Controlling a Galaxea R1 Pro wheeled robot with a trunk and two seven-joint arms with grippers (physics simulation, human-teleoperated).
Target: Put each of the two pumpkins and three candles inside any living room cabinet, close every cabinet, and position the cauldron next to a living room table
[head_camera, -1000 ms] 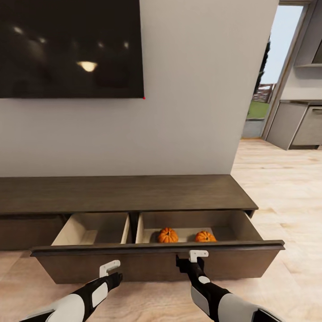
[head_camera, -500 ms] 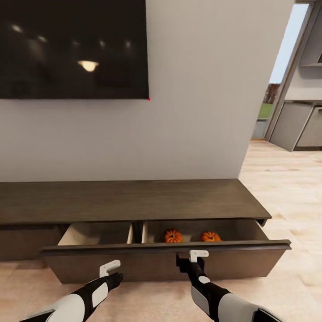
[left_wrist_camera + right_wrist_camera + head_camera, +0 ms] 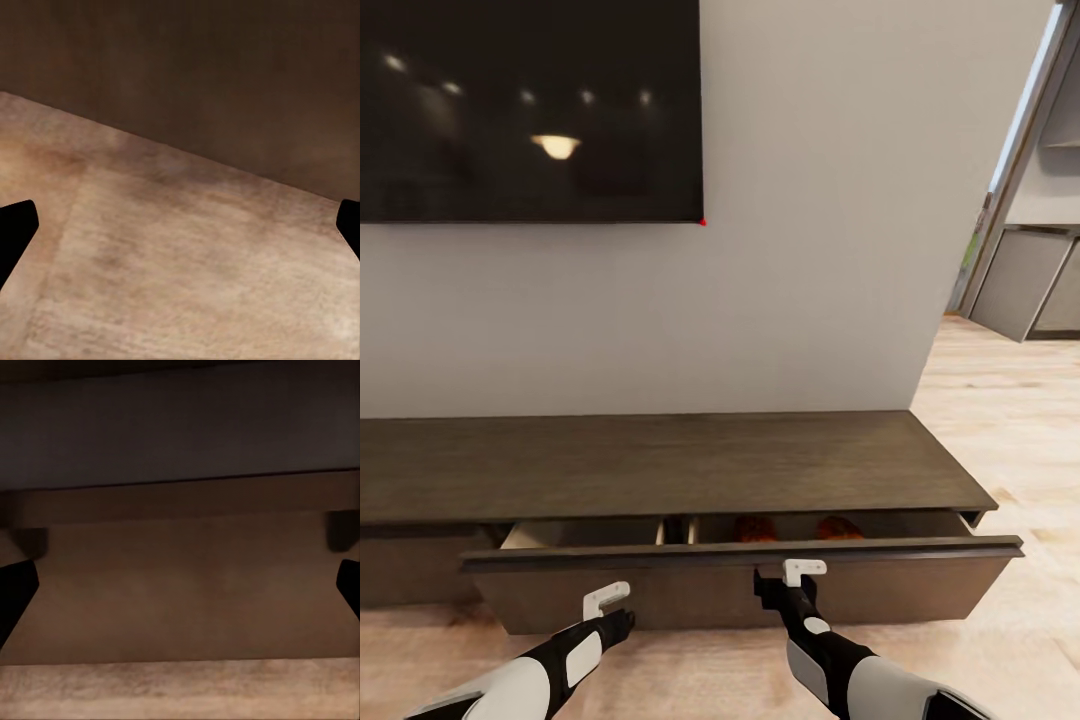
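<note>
Against the wall, below a dark screen (image 3: 525, 110), stands the cabinet (image 3: 660, 465); its wide drawer front (image 3: 740, 585) is pulled out only slightly. Through the narrow gap near the cabinet's right end, the tops of the two pumpkins (image 3: 757, 528) (image 3: 838, 527) lie side by side. Right gripper (image 3: 803, 572), jaws spread apart and empty, sits at the drawer front. Left gripper (image 3: 605, 598), likewise spread and empty, hovers over the wooden floor (image 3: 1000, 420) just before the drawer.

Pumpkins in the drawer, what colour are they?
Orange; the pumpkins peek out in the head view.
</note>
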